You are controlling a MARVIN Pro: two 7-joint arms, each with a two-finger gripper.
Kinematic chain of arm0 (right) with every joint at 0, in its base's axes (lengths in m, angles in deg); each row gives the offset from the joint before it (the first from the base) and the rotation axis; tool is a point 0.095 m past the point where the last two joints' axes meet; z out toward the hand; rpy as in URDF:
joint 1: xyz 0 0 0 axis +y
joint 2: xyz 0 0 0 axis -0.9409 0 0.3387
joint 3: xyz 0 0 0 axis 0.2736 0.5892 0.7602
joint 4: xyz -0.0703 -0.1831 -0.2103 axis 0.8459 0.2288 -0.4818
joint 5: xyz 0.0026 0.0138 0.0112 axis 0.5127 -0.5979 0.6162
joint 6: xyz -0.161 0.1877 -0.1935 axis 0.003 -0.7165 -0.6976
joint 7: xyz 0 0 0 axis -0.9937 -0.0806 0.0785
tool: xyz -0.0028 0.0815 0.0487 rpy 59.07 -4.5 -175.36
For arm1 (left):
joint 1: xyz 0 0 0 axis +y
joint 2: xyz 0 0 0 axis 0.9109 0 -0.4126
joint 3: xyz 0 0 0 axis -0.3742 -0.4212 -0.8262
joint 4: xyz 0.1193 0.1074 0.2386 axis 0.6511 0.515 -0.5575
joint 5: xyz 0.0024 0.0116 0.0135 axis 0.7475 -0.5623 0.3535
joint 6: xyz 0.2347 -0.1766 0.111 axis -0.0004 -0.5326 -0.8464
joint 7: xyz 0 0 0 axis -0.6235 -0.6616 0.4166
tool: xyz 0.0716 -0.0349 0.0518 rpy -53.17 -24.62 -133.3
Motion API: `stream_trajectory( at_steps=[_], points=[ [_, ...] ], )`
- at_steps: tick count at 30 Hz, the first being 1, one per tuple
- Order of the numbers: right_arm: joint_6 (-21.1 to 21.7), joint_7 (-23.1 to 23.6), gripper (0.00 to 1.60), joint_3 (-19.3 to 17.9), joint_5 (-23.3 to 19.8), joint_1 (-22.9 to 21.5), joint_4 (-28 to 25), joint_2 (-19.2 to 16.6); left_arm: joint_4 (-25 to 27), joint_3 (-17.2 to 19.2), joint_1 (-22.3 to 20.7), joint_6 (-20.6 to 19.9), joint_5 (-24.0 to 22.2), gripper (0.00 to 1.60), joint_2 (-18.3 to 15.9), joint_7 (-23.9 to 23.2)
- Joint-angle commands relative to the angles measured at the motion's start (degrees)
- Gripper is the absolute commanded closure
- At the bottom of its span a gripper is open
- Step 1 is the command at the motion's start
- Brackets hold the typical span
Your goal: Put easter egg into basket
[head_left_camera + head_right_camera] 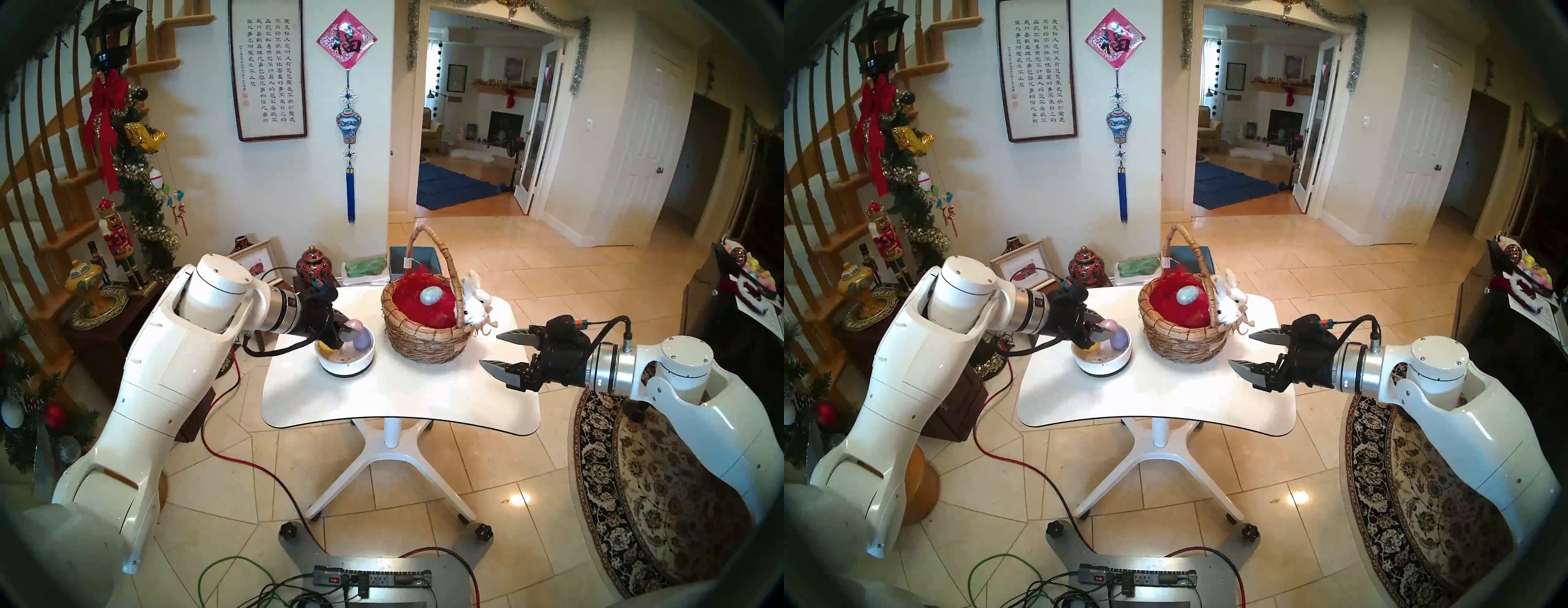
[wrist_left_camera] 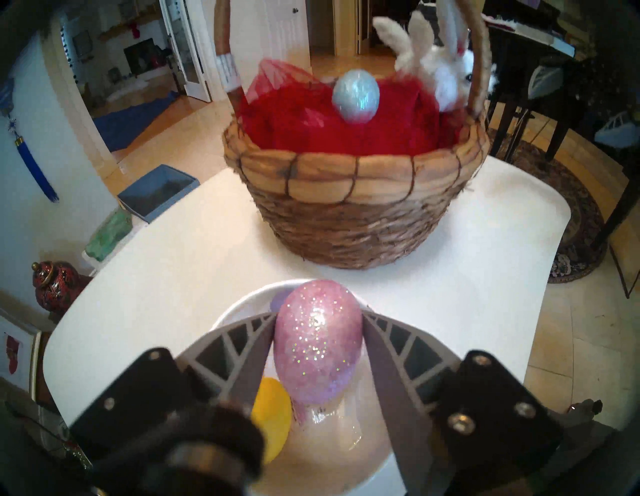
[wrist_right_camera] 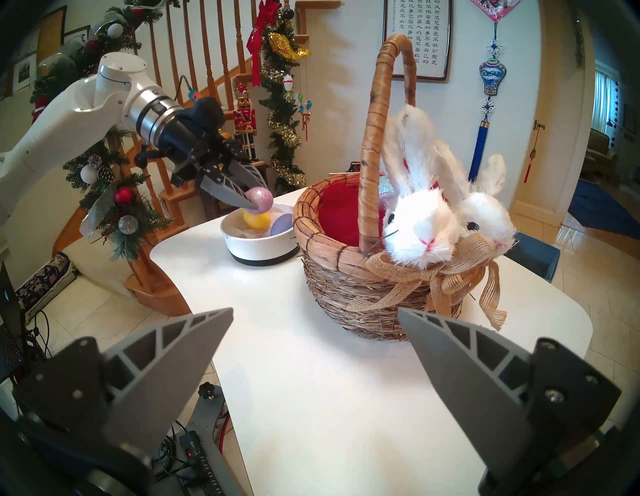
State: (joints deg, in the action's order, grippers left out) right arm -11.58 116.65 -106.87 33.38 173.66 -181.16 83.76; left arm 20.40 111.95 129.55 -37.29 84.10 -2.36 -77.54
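Pink glitter egg (image 2: 318, 341) pinched in left pincer (image 2: 317, 325) above white bowl (image 3: 258, 247); right pincer (image 3: 315, 332) spread.

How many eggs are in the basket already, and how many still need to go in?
One silver egg lies in the basket. The left pincer holds the pink glitter egg above the white bowl. A yellow egg and a purple egg wait there.
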Motion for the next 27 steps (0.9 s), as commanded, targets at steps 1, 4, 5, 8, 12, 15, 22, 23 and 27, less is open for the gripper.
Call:
stream_trajectory(
  at_steps=[1,4,5,8,12,15,22,23,27],
  points=[
    [-0.1,-0.1,0.0,-0.4,-0.1,-0.2,0.0,-0.1,0.4,0.2,-5.8,0.3,-0.6,0.7,2.3,-0.3],
    [-0.1,-0.1,0.0,-0.4,-0.1,-0.2,0.0,-0.1,0.1,-0.4,-7.5,0.3,-0.1,0.67,3.7,0.0],
    [-0.1,-0.1,0.0,-0.4,-0.1,-0.2,0.0,-0.1,-0.5,-0.8,-8.5,0.3,0.0,0.68,4.3,0.0],
    [-0.1,-0.1,0.0,-0.4,-0.1,-0.2,0.0,-0.1,-0.8,-1.0,-9.8,0.6,0.3,0.67,6.2,0.6],
    [-0.1,-0.1,0.0,-0.4,-0.1,-0.2,0.0,-0.1,-2.9,-1.8,-12.2,0.7,1.0,0.65,8.8,1.3],
    [-0.1,-0.1,0.0,-0.4,-0.1,-0.2,0.0,-0.1,-5.1,-2.5,-13.6,1.1,1.6,0.65,10.8,2.1],
    [-0.1,-0.1,0.0,-0.4,-0.1,-0.2,0.0,-0.1,-11.3,-4.7,-17.3,2.0,3.2,0.63,15.4,3.5],
    [-0.1,-0.1,0.0,-0.4,-0.1,-0.2,0.0,-0.1,-12.7,-5.4,-18.3,2.1,3.4,0.62,16.0,3.4],
    [-0.1,-0.1,0.0,-0.4,-0.1,-0.2,0.0,-0.1,-16.1,-6.3,-19.8,2.9,4.0,0.61,18.3,3.6]
  ],
)
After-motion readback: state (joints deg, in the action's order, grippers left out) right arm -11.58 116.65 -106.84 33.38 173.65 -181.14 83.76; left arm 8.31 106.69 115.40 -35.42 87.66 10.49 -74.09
